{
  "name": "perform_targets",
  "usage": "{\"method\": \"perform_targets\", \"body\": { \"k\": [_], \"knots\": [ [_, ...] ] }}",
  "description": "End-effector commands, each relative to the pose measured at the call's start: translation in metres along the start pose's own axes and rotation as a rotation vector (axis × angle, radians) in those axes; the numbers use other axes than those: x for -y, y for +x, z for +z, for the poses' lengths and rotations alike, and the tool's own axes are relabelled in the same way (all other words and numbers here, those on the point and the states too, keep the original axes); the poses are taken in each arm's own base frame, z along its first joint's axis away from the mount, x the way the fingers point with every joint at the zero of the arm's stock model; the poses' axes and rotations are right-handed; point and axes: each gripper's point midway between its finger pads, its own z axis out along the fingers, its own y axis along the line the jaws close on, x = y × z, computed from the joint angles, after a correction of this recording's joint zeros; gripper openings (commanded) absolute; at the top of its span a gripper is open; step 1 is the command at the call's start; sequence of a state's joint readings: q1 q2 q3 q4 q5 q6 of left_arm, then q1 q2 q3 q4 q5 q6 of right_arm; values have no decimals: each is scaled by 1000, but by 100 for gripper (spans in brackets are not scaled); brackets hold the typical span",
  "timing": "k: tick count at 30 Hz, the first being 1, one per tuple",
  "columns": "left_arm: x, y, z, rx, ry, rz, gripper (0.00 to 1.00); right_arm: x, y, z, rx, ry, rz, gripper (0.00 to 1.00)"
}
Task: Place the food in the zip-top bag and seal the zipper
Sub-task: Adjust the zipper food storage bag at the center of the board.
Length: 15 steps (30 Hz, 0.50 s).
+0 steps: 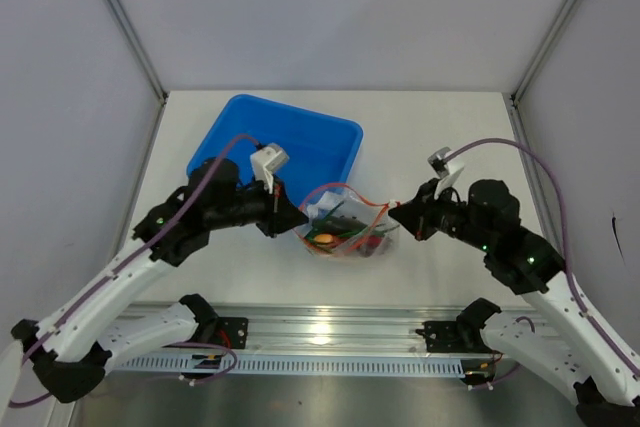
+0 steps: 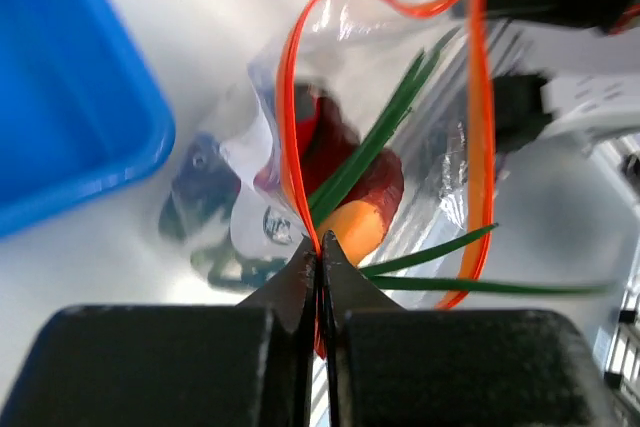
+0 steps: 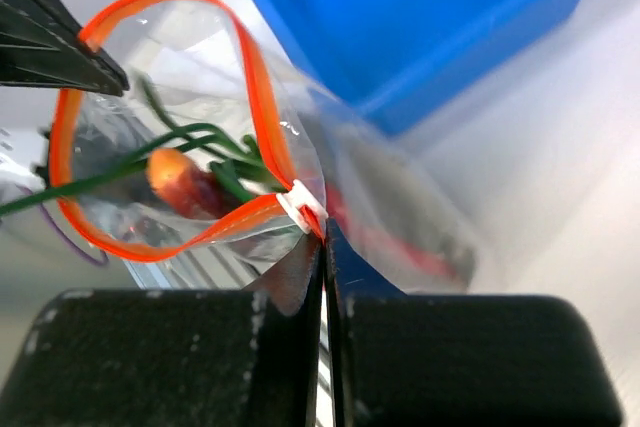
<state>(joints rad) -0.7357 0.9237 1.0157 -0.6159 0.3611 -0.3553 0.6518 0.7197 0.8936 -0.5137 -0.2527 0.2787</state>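
The clear zip-top bag [image 1: 345,229] hangs between my two grippers with its mouth gaping. Its orange-red zipper [image 1: 352,187] bows into an open loop [image 2: 290,127] [image 3: 70,137]. Inside lies the food: an orange and purple-red slice [image 2: 352,227] [image 3: 180,179], green onion leaves [image 2: 385,132] and a red piece [image 1: 372,244]. My left gripper [image 1: 299,217] [image 2: 320,249] is shut on the zipper's left end. My right gripper [image 1: 396,212] [image 3: 323,234] is shut on the right end, just below the white tip [image 3: 303,205].
A blue plastic tray [image 1: 300,142] [image 3: 420,17] stands on the white table just behind and left of the bag. A metal rail [image 1: 320,332] with the arm bases runs along the near edge. Grey walls close in the left, right and back.
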Motion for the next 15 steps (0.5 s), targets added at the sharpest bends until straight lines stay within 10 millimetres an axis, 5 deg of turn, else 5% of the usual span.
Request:
{"method": "perform_targets", "body": {
  "k": [1, 3, 6, 10, 13, 15],
  "knots": [
    [32, -35, -37, 131, 71, 81, 1, -14, -42, -32, 131, 4, -37, 0],
    [30, -30, -39, 137, 68, 71, 0, -17, -42, -41, 156, -4, -26, 0],
    [6, -2, -16, 58, 15, 24, 1, -10, -30, -35, 160, 3, -12, 0],
    [-30, 39, 19, -74, -75, -11, 1, 14, 22, 3, 23, 30, 36, 0],
    [-37, 43, 21, -101, -99, -5, 1, 18, 23, 9, 8, 41, 35, 0],
    [-24, 24, 9, -32, -68, 23, 1, 16, 16, 3, 10, 51, 23, 0]
  ]
}}
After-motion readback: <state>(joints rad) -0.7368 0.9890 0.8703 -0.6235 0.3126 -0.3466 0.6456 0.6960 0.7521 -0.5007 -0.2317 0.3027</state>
